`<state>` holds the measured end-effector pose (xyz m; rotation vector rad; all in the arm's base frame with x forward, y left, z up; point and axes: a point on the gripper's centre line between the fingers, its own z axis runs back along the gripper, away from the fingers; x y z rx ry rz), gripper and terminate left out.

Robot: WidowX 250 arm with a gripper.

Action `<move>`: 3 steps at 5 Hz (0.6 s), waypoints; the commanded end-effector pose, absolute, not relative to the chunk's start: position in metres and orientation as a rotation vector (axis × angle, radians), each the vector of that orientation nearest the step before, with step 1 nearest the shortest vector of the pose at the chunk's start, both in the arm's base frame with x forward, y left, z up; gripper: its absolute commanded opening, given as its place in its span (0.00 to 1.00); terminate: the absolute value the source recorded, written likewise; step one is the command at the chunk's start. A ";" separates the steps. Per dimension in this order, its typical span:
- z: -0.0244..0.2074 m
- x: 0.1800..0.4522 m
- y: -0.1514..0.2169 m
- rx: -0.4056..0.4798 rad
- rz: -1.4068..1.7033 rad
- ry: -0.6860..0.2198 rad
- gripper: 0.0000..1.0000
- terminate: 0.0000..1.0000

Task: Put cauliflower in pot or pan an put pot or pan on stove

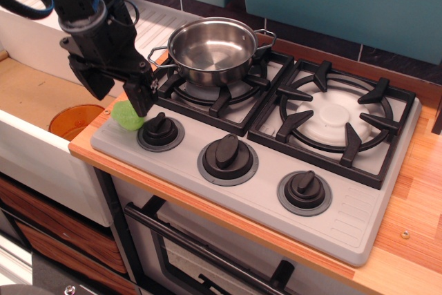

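Observation:
The light-green cauliflower (126, 117) lies on the front left corner of the grey stove (276, 202), just left of the left knob (160, 130). My black gripper (119, 97) is open and comes down over the cauliflower, one finger at its right side, the other at its left. The shiny steel pot (213, 50) stands empty on the left burner grate, behind and to the right of the gripper.
An orange translucent cup (74, 121) sits in the sink well to the left, below the counter edge. The right burner (335, 119) is bare. Two more knobs (227, 153) line the stove front. Wooden counter (414, 198) lies to the right.

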<state>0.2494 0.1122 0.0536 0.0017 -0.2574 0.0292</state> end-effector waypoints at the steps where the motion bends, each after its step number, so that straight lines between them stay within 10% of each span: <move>1: 0.045 0.254 0.121 0.036 0.013 -0.302 1.00 0.00; 3: 0.025 0.244 0.118 0.044 0.021 -0.327 1.00 0.00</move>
